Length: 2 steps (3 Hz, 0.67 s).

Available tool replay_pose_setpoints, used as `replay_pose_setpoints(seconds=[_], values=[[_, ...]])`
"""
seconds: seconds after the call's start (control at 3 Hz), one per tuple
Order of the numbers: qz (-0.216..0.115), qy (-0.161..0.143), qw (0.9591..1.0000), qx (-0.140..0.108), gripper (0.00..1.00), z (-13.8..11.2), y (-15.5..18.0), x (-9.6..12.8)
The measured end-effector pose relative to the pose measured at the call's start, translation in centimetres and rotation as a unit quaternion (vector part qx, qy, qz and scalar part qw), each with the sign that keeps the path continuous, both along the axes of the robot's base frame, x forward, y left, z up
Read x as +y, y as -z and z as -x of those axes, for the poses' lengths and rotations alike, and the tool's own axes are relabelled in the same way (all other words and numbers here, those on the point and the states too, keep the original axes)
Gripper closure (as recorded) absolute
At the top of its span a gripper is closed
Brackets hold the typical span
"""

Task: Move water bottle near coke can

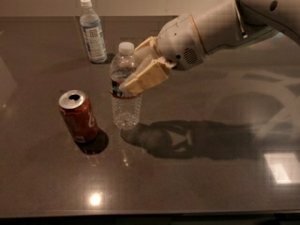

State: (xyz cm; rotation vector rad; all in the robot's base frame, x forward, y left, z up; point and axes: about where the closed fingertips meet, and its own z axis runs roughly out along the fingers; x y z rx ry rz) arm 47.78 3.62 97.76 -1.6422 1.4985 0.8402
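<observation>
The water bottle (124,108) is clear ribbed plastic with a white cap and a dark label band. It is held upright just above the dark table, just right of the coke can (78,116), a red can with a silver top. A small gap separates them. My gripper (139,71) reaches in from the upper right and is shut on the water bottle around its upper body, one tan finger (146,77) across its front.
A second bottle with a pale blue-white label (92,31) stands at the back left of the table. My white arm (220,27) spans the upper right and casts a shadow on the table right of the water bottle.
</observation>
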Motion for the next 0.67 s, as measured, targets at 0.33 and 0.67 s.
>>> replay_pose_setpoints(seconds=[0.33,0.67], values=[[0.006,-0.018,0.9998,-0.004,1.00,0.6,0.7,1.7],[0.014,-0.026,0.9995,-0.012,0.83,0.8,1.5,2.8]])
